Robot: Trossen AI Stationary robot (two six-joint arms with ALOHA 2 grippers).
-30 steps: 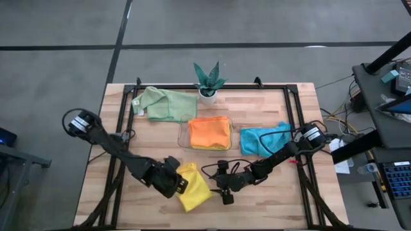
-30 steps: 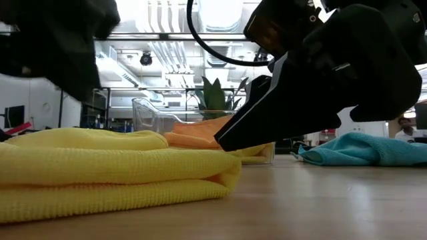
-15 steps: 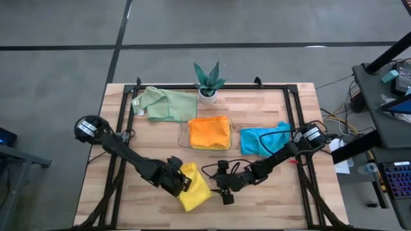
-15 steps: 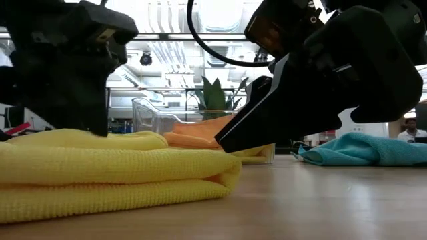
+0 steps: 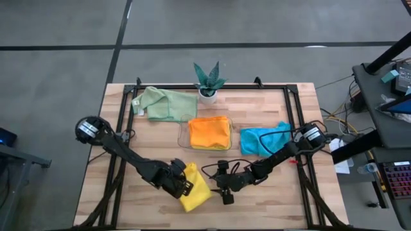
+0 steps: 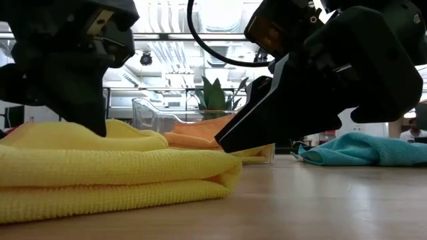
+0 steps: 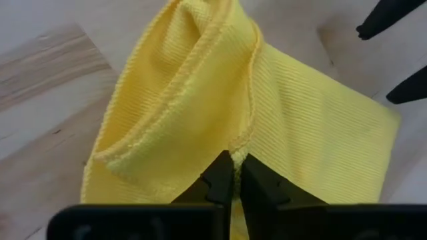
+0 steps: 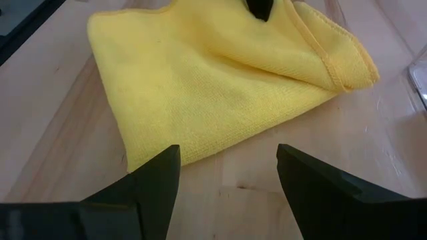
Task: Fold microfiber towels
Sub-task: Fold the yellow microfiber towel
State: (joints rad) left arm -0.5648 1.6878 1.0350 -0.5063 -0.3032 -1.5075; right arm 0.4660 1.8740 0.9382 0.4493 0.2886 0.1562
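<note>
A yellow towel (image 5: 198,190) lies folded on the table near its front edge. My left gripper (image 7: 235,165) is down on the towel's left part, shut on its hemmed edge. My right gripper (image 8: 228,160) stands open just right of the towel, low over the table, with nothing between its fingers. An orange towel (image 5: 209,131) lies folded in a clear tray (image 5: 183,136), on top of another yellow one. A pale green towel (image 5: 164,104) lies crumpled at the far left. A teal towel (image 5: 262,140) lies crumpled at the right. My left gripper pinches the yellow towel's stitched hem (image 7: 241,141) between its two fingers, where the upper layer is bunched into a raised fold. The fingers come slanting down from the table's left. The rest of the towel lies on the table.
A small potted plant (image 5: 209,82) stands at the table's far edge, behind the tray. A black frame rail (image 5: 292,106) runs round the table top. Bare wood shows in front of the yellow towel and at the near right.
My left gripper has come down and toward the table's right, onto the yellow towel's left part. The towel's top layer now humps up beside the fingers, while its lower folds stay flat on the table.
</note>
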